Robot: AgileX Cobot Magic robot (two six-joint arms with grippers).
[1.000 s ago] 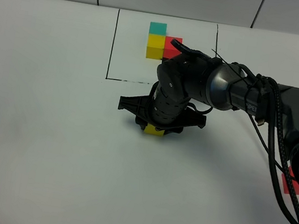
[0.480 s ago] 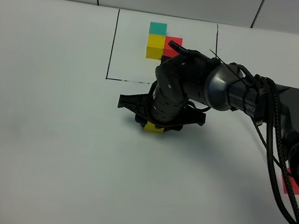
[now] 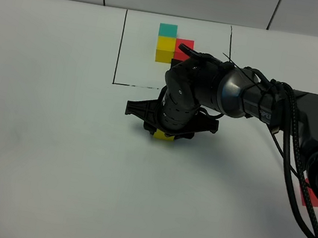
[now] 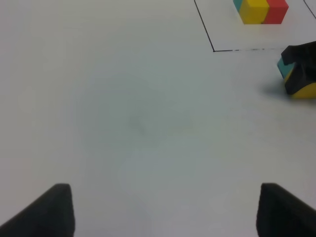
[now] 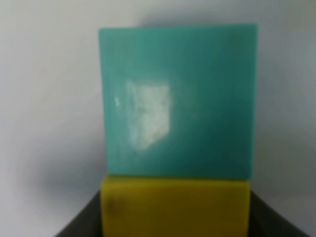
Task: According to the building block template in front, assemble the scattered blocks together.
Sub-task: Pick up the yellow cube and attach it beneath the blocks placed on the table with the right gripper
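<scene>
The template (image 3: 173,43), a small teal, yellow and red L, sits in the black-outlined square at the back; it also shows in the left wrist view (image 4: 260,10). My right gripper (image 3: 166,132) reaches across the middle and is shut on the loose yellow cube (image 3: 164,136). In the right wrist view the yellow cube (image 5: 174,207) sits between the dark fingers (image 5: 81,228), pressed against the teal cube (image 5: 178,101). The left wrist view shows the teal cube (image 4: 283,68) and the yellow cube (image 4: 307,91) beside the right gripper. The loose red cube (image 3: 311,197) lies at the right, half hidden by cables. My left gripper (image 4: 163,212) is open and empty.
The black outline (image 3: 119,51) marks the template's square on the white table. The right arm and its cables (image 3: 289,159) cross the right side of the table.
My right gripper and the yellow cube have crept a little toward the back and left. Nothing else has moved.
</scene>
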